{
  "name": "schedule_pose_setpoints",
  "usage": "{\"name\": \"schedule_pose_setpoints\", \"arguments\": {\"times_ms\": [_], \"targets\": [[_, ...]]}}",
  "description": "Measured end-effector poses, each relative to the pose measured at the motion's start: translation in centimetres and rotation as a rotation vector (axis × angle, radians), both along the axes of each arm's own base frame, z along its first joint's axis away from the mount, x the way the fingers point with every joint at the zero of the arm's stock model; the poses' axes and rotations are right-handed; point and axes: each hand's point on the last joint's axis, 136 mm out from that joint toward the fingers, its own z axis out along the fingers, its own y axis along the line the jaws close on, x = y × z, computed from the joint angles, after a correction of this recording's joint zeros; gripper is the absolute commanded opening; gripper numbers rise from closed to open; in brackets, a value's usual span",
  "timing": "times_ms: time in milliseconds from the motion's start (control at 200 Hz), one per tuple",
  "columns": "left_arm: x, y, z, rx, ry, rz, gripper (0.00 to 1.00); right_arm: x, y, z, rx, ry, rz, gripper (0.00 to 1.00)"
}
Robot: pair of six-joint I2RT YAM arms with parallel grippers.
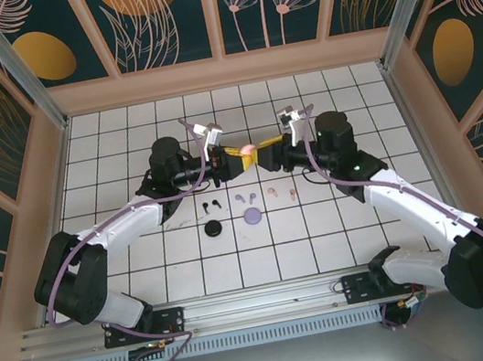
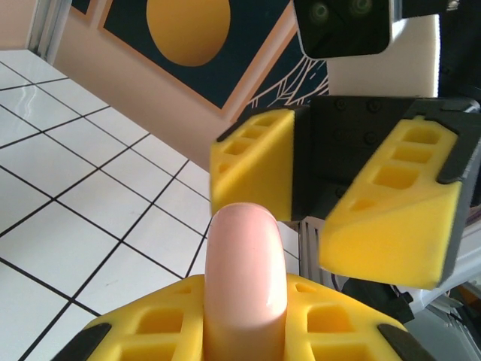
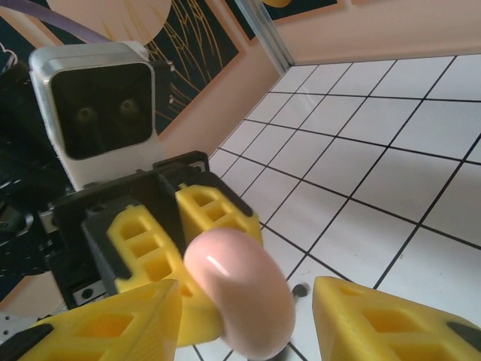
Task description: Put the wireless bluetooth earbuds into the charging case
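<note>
Above the bench (image 1: 144, 262), the left gripper (image 1: 240, 151) is clamped on the pink case (image 1: 251, 151), offering it up, probably so the right gripper (image 1: 267, 154), half spread and empty, can pry it open. Below lie six earbuds (image 1: 271, 191) (two black, two lilac, two pink) plus a black case (image 1: 214, 229) and a lilac case (image 1: 253, 216).

Two arms meet nose to nose, just above the middle of the top view.

From bases at the bottom edge, both arms reach up the frame and bend inward, so the left gripper (image 1: 234, 158) and right gripper (image 1: 270, 153) face each other, wrists level. The left jaws are clamped tight on a pink case (image 1: 249, 150). The right jaws stand partly apart, their yellow fingers (image 3: 387, 320) flanking the case's free end with a clear gap on one side.
</note>
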Motion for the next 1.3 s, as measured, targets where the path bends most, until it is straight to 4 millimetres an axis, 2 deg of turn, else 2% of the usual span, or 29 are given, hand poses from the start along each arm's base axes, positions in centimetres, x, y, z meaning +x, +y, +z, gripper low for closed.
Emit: {"name": "schedule_pose_setpoints", "arguments": {"times_ms": [290,465,1056,1296], "targets": [[0.3,0.1,-0.8,0.022,0.033,0.021,0.00,1.0,-0.2,-1.7,0.004,0.001,-0.007,0.44],[0.0,0.0,-0.6,0.018,0.028,0.009,0.00,1.6,-1.8,-4.7,-0.014,0.063,-0.049,0.44],[-0.1,0.0,-0.5,0.015,0.026,0.004,0.00,1.2,-1.2,-4.4,0.005,0.061,0.000,0.44],[-0.1,0.0,-0.2,0.006,0.012,0.000,0.00,1.4,-0.5,-3.8,0.003,0.053,0.017,0.37]]}}
